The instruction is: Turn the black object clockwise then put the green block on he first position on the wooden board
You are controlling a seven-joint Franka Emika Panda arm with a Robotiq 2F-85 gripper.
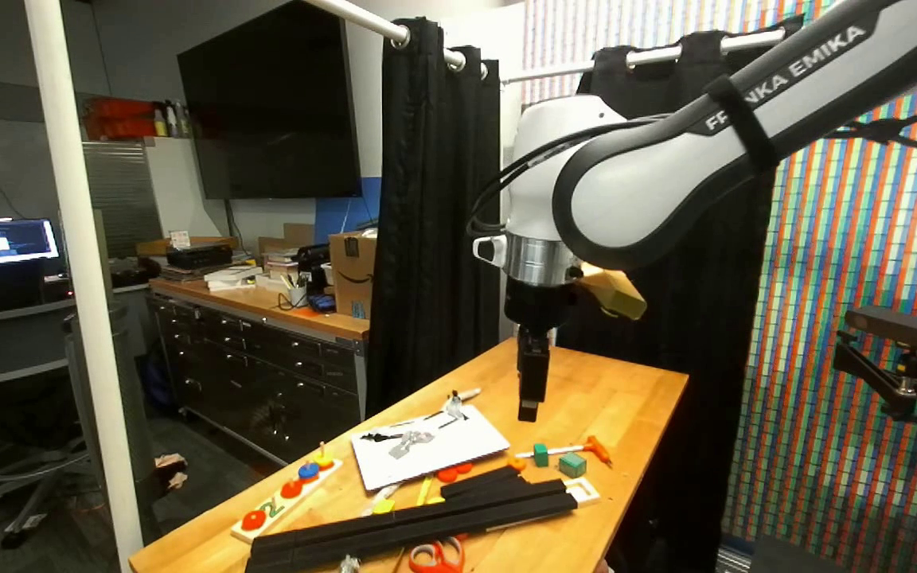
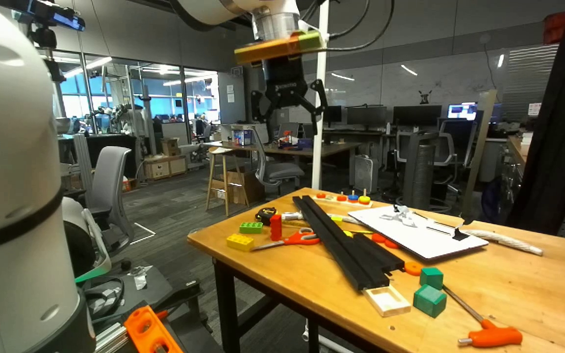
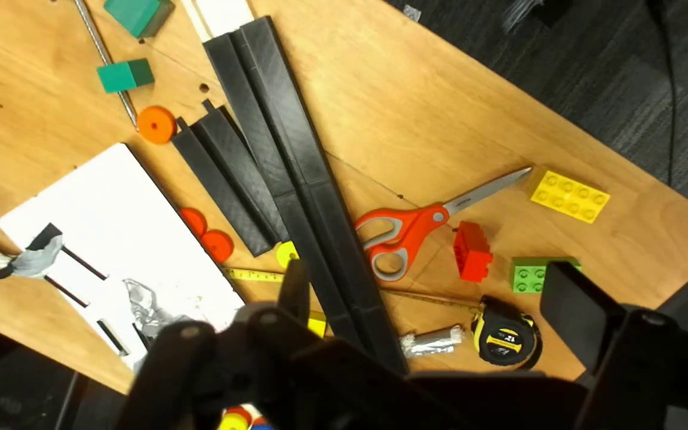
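Observation:
The long black bar (image 1: 415, 529) lies flat on the table, also in an exterior view (image 2: 340, 249) and the wrist view (image 3: 312, 170). A shorter dark grooved piece (image 3: 239, 169) lies beside it. A small bright green studded block (image 2: 250, 228) lies near the tape measure; my finger partly covers it in the wrist view (image 3: 528, 278). Two darker green blocks stand beyond the bar's other end. A light wooden peg board (image 1: 287, 506) with coloured discs lies at the table's far end. My gripper (image 2: 292, 130) is open and empty, high above the table, also in the wrist view (image 3: 430, 292).
A white sheet-like board (image 2: 420, 240) with foil bits lies beside the bar. Orange scissors (image 3: 412, 230), a red block (image 3: 472, 252), a yellow block (image 3: 570, 196) and a tape measure (image 3: 504, 334) lie opposite. A small wooden tray (image 2: 388, 300) touches the bar's end. An orange-handled tool (image 2: 496, 337) lies nearby.

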